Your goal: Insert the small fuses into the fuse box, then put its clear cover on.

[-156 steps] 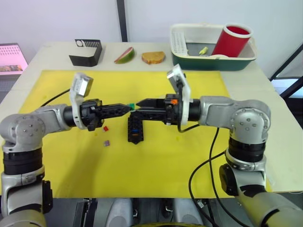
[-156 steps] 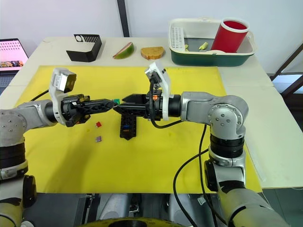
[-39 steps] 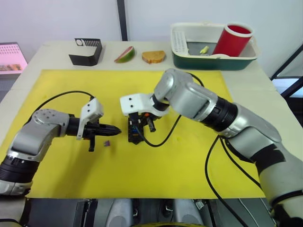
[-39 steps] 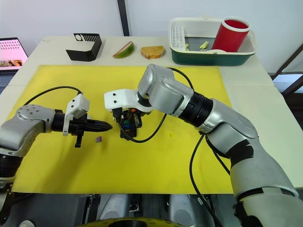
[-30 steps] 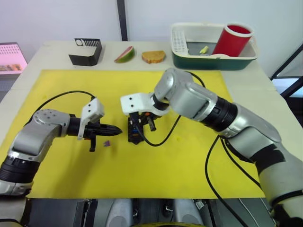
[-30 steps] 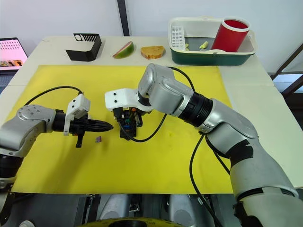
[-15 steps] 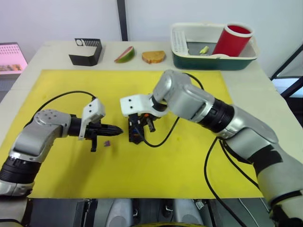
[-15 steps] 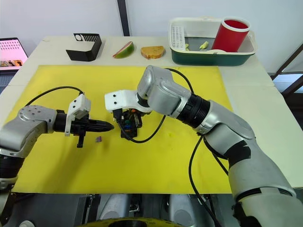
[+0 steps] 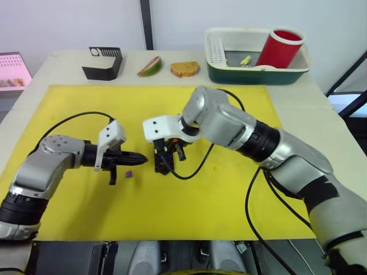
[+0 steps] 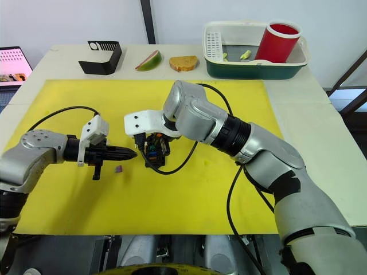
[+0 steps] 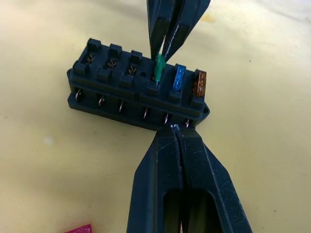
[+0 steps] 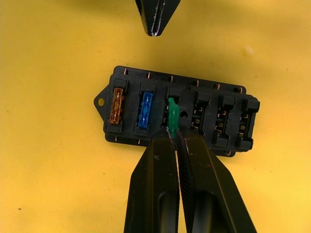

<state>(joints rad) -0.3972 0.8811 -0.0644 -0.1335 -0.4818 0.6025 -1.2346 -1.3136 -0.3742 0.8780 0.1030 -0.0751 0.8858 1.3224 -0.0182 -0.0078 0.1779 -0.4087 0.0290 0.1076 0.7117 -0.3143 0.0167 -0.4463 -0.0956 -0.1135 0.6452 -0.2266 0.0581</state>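
A red cup (image 9: 278, 48) lies in a green-and-white basin (image 9: 258, 73).

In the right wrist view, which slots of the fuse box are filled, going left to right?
Orange fuse → blue fuse → green fuse, pinched in the right claw over the third slot → three bare slots in the fuse box.
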